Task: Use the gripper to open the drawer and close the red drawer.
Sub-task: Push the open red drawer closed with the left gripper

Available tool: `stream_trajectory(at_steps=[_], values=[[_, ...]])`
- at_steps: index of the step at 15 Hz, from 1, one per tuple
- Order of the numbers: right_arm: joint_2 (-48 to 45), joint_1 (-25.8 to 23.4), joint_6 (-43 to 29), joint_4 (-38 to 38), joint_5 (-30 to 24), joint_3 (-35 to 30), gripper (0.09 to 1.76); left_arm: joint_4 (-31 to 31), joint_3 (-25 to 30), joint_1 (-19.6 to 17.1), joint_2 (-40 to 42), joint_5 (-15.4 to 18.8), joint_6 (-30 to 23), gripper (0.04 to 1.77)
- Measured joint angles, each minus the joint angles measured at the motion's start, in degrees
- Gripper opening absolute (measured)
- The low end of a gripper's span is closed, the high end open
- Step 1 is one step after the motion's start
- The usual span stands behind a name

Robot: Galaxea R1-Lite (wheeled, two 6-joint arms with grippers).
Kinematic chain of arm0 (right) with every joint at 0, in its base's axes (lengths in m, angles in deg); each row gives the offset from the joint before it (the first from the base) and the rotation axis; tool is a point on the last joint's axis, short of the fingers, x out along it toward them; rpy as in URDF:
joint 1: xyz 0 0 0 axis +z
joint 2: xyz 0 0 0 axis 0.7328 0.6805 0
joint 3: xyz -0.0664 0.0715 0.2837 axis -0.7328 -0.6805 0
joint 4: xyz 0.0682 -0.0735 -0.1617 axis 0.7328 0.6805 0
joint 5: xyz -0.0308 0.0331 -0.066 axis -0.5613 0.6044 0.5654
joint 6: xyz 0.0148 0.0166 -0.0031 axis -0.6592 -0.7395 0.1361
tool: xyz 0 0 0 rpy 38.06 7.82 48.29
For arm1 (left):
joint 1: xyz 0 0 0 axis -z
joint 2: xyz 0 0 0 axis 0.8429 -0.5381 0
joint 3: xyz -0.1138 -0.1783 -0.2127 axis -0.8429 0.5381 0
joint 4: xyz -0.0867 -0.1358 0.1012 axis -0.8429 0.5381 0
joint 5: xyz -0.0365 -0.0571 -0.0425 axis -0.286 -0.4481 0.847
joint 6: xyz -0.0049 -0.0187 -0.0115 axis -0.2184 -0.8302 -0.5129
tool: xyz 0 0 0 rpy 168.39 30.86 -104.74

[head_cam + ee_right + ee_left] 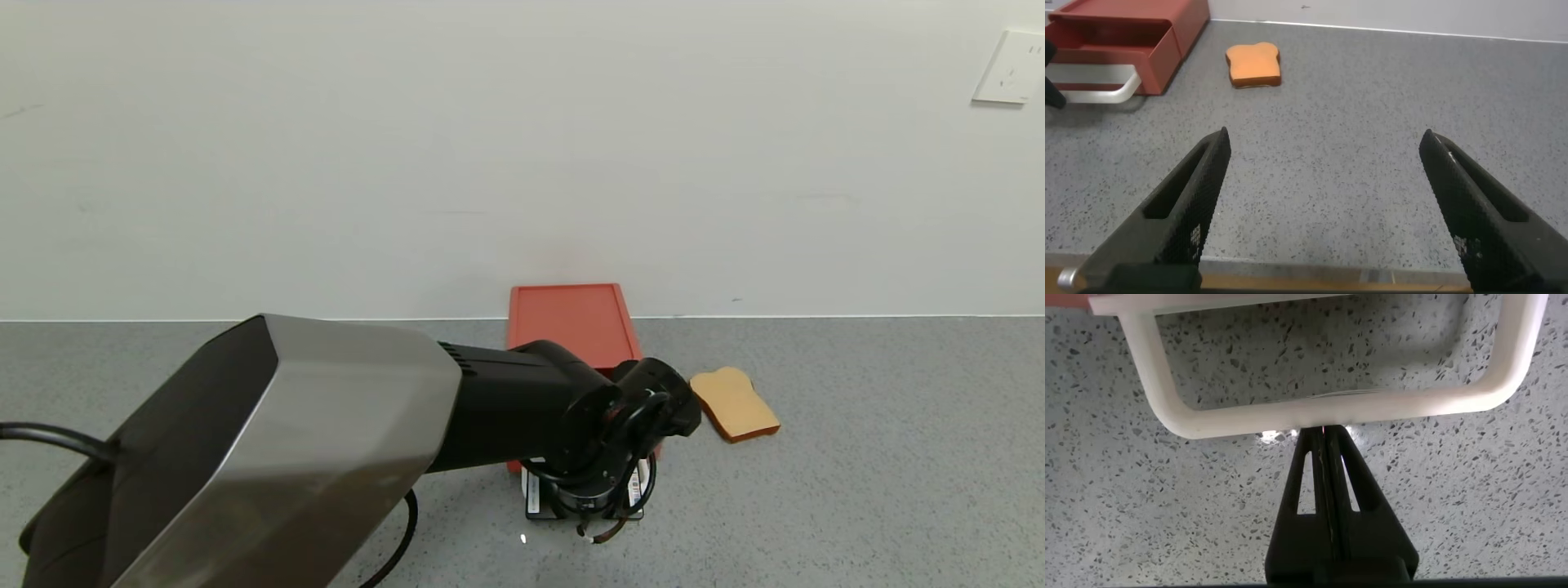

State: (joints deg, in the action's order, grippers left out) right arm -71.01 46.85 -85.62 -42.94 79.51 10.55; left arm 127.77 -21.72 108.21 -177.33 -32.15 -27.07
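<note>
The coral-red drawer box (571, 322) stands against the wall; my left arm (571, 408) covers its front. In the right wrist view the drawer (1127, 33) has its tray slid partly out, with the white loop handle (1106, 94) in front. In the left wrist view my left gripper (1325, 433) is shut, fingers pressed together, and its tips touch the outer side of the handle's front bar (1339, 412), not inside the loop. My right gripper (1327, 143) is open and empty, low over the table, well away from the drawer.
A tan toast slice (735, 404) lies on the grey speckled table just right of the drawer; it also shows in the right wrist view (1253, 64). The white wall behind carries a socket (1008, 67). The table's front edge shows under my right gripper.
</note>
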Motion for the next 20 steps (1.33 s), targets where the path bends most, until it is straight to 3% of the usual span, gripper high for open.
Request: stream_trajectory(at_steps=[20], values=[[0.0, 0.0, 0.0, 0.0, 0.13, 0.0, 1.7, -2.6, -8.51, -4.29, -4.21, -2.06, 5.79, 0.11]])
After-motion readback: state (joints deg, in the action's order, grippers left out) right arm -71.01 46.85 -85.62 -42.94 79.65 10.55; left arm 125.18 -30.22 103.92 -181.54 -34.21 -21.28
